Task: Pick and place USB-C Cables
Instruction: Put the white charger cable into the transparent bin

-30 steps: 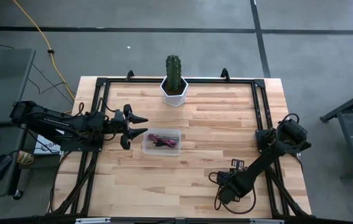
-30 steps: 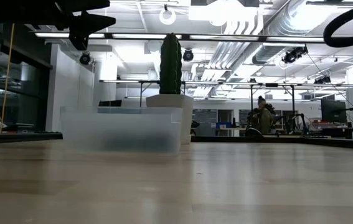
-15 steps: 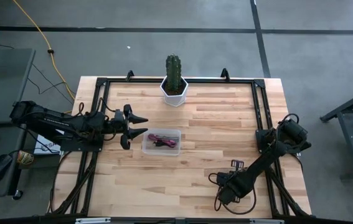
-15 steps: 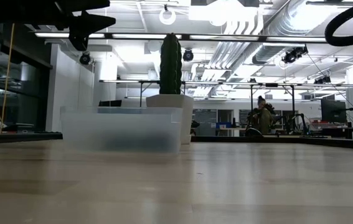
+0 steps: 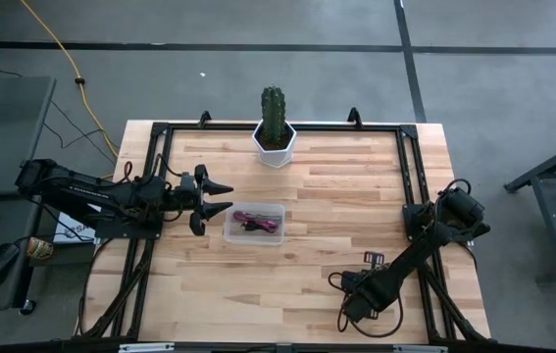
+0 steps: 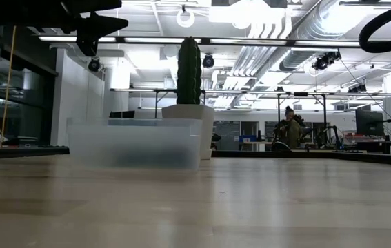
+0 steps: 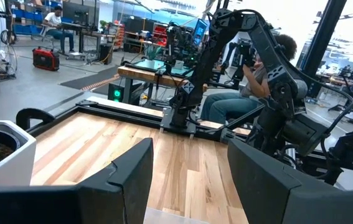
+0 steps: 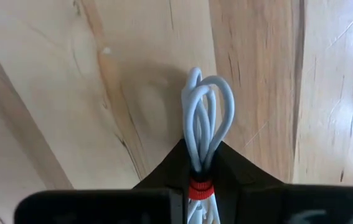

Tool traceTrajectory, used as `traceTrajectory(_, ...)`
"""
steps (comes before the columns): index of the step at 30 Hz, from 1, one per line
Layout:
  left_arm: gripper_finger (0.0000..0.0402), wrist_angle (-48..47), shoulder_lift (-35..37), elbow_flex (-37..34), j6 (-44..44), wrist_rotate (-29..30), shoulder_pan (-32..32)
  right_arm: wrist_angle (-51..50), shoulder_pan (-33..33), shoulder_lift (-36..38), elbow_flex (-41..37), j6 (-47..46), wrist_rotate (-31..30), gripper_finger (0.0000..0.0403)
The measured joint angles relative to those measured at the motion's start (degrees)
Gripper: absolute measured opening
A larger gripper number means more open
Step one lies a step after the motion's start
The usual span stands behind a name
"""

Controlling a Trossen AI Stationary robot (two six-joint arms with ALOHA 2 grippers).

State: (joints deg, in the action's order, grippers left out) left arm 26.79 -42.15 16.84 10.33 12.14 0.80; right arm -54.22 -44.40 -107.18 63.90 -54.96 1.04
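A whitish USB-C cable bundle with a red band sits in my right gripper, which is low over the wood near the table's near edge. A clear container stands mid-table on its base and holds a dark red cable bundle beside a darker one. My left gripper hovers open just left of the container, fingers pointing at it; in the left wrist view only the container's rim shows. The low view shows the container and the left gripper above it. My right gripper pinches the whitish bundle between its two fingers, just beyond the red band, fingers lying along the bundle. It comes from above, pointing down. The looped end sticks out past the fingertips over the wood; I cannot tell whether it touches the table.
A cactus in a white pot stands at the far edge, behind the container. A black frame rail runs around the table. Bare wood lies between the container and the right arm. People sit in the room beyond.
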Motion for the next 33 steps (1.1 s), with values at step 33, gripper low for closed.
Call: traceTrajectory(33,0.0188,0.0,0.0,0.0,0.0,0.0,0.0,10.8,-5.2,32.6,-15.7,4.1,-38.7,0.0025)
